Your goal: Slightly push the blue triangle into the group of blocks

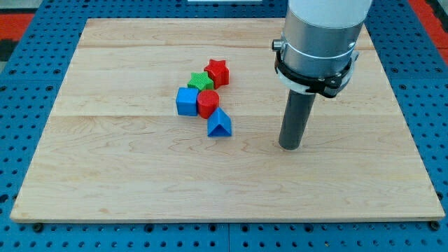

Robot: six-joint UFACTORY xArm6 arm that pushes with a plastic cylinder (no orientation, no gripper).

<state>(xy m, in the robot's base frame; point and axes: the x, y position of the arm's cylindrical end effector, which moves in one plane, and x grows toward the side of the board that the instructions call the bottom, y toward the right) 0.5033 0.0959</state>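
Observation:
The blue triangle [219, 124] lies on the wooden board [140, 175] just below the group of blocks, touching or nearly touching the red cylinder [208, 103]. The group also holds a blue cube [187, 101] to the left, a green star [201, 81] above, and a red star [217, 71] at the upper right. My tip [290, 145] rests on the board to the right of the blue triangle, well apart from it and slightly lower in the view.
The arm's grey body [318, 42] hangs over the board's upper right. A blue perforated table [28, 105] surrounds the board on all sides.

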